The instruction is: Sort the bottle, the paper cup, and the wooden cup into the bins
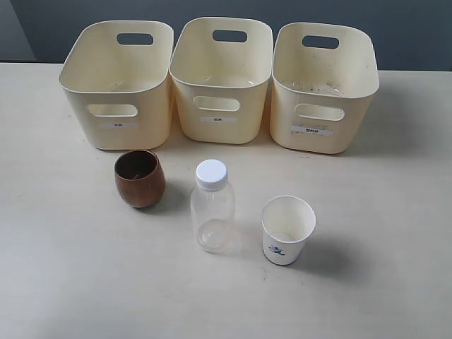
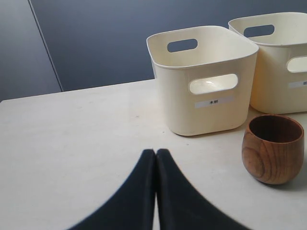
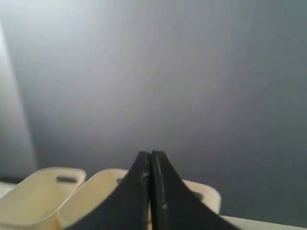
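Observation:
Three cream bins stand in a row at the back: left bin, middle bin, right bin. In front of them the brown wooden cup stands upright on the left. The clear bottle with its white cap is in the middle, and the white paper cup with a blue logo is on the right. No gripper shows in the exterior view. My left gripper is shut and empty, well above the table, with the wooden cup and a bin beyond it. My right gripper is shut, raised, with the bins beneath it.
The objects rest on a pale table. A dark wall runs behind the bins. A second bin stands beside the first in the left wrist view.

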Controlling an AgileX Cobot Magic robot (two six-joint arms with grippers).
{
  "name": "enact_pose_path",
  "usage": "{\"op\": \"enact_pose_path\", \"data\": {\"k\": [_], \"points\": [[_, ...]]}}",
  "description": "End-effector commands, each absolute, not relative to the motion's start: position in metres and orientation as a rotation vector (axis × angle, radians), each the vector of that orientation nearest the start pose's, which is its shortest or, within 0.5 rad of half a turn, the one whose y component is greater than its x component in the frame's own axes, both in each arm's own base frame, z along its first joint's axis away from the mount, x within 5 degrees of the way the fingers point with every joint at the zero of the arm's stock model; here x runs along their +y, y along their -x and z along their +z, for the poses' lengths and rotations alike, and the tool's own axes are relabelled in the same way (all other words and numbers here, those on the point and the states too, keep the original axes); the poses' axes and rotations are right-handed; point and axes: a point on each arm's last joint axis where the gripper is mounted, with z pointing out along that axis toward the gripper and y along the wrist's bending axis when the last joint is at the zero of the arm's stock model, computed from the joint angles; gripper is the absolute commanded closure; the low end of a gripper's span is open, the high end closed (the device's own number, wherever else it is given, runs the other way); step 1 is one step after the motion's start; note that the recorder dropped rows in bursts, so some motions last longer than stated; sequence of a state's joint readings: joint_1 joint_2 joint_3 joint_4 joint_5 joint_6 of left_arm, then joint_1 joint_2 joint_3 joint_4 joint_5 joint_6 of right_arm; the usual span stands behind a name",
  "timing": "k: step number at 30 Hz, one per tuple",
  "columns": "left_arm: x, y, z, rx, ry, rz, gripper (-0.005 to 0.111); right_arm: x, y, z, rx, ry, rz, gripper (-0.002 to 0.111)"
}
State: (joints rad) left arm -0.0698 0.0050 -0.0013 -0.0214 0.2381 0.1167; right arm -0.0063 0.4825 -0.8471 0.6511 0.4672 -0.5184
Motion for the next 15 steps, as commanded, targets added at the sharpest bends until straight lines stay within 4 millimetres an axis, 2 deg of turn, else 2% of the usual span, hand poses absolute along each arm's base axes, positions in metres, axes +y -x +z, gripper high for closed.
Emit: {"op": "enact_pose_path", "data": {"k": [1,4,8,12,14,15], "points": [[-0.005,-0.055,0.192,1.715,-0.146,0.009,0.107,0.053,-0.107,0.451,1.589,0.555,0.444,0.109],[-0.005,-0.055,0.192,1.715,-0.146,0.009,0.107,0.061,-0.134,0.455,1.611,0.741,0.471,0.109],[-0.005,-0.055,0.192,1.715,-0.146,0.009,0.107,0.063,-0.164,0.44,1.631,0.959,0.415,0.109],[-0.005,-0.055,0.192,1.715,-0.146,0.009,0.107,0.078,-0.199,0.412,1.726,1.051,0.537,0.109],[-0.005,-0.055,0.192,1.715,-0.146,0.009,0.107,0.098,-0.22,0.392,1.766,1.13,0.541,0.109],[-0.005,-0.055,0.192,1.715,-0.146,0.009,0.107,0.113,-0.234,0.375,1.789,1.211,0.457,0.109]]}}
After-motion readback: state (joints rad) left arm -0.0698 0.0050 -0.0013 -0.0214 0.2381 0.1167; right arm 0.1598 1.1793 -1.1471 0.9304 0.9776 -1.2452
